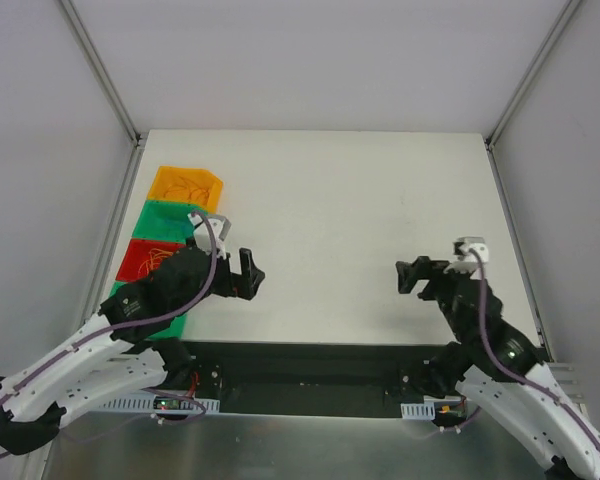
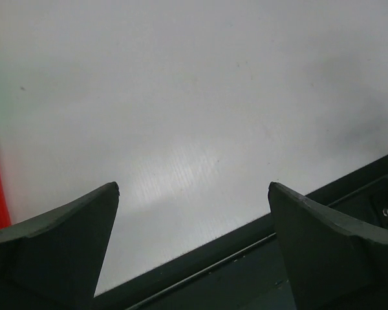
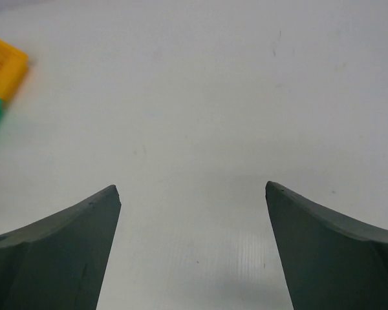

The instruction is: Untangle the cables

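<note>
Stack of trays sits left of and behind the left gripper (image 1: pixel 248 272): orange tray (image 1: pixel 185 185) farthest, then green tray (image 1: pixel 163 217), then red tray (image 1: pixel 148 258) just beside the left arm's wrist. Cables (image 1: pixel 155 257) are thin strands lying in the red tray, with more thin strands in the orange one, all apart from both tools. Left gripper has its jaws spread wide with nothing between them, over bare white table (image 1: pixel 330 200) near its front edge. Right gripper (image 1: pixel 408 277), well apart to the right and facing the left one, is also wide open and holds nothing. In the right wrist view the orange tray is a blur far ahead-left.
</note>
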Robot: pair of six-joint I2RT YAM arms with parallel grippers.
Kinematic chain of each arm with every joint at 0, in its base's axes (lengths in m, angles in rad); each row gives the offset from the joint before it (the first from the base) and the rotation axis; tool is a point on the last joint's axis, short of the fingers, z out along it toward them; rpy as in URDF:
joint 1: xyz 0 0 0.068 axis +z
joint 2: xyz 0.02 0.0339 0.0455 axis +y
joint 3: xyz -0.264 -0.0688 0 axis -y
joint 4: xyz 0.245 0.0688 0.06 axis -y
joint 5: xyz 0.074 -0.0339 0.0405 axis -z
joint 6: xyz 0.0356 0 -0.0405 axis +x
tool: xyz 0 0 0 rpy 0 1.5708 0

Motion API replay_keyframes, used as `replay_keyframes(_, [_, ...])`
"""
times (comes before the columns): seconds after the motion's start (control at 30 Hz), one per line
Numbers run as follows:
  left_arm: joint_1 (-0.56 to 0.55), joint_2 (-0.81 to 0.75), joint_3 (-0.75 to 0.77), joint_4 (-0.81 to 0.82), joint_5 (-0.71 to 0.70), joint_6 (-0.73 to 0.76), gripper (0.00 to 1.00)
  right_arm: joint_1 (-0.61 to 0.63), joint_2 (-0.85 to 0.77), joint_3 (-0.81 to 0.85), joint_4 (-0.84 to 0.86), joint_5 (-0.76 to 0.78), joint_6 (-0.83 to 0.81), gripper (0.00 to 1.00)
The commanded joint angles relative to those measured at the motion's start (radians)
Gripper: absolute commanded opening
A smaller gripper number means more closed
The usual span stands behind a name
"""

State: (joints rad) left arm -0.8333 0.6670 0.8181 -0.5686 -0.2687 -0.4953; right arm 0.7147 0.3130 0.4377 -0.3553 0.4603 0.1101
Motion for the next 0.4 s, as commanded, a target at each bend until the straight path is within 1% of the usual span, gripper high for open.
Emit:
replay_keyframes(0.0, [-0.095,-0.137,-0.039,0.269,-0.081,0.171,0.99,-0.003,-0.149,0.241,-0.233,0.061,0.036,0.96])
replay_keyframes(0.1, [-0.095,-0.219,-0.051,0.453,0.086,0.291,0.99,-0.003,-0.215,0.372,-0.293,0.048,0.031,0.96])
replay_keyframes(0.17, [-0.095,-0.242,-0.030,0.535,0.176,0.359,0.99,-0.001,-0.229,0.450,-0.313,0.044,0.040,0.96])
replay_keyframes(0.23, [-0.095,-0.233,0.033,0.561,0.267,0.411,0.99,-0.004,-0.233,0.513,-0.309,0.002,0.036,0.96])
replay_keyframes(0.3, [-0.095,-0.212,0.113,0.562,0.383,0.438,0.99,-0.011,-0.261,0.548,-0.274,-0.002,0.040,0.96])
replay_keyframes(0.33, [-0.095,-0.199,0.163,0.561,0.410,0.442,0.99,-0.012,-0.268,0.565,-0.272,-0.005,0.024,0.96])
replay_keyframes(0.37, [-0.095,-0.190,0.193,0.561,0.407,0.439,0.99,-0.014,-0.267,0.593,-0.287,-0.003,-0.001,0.96])
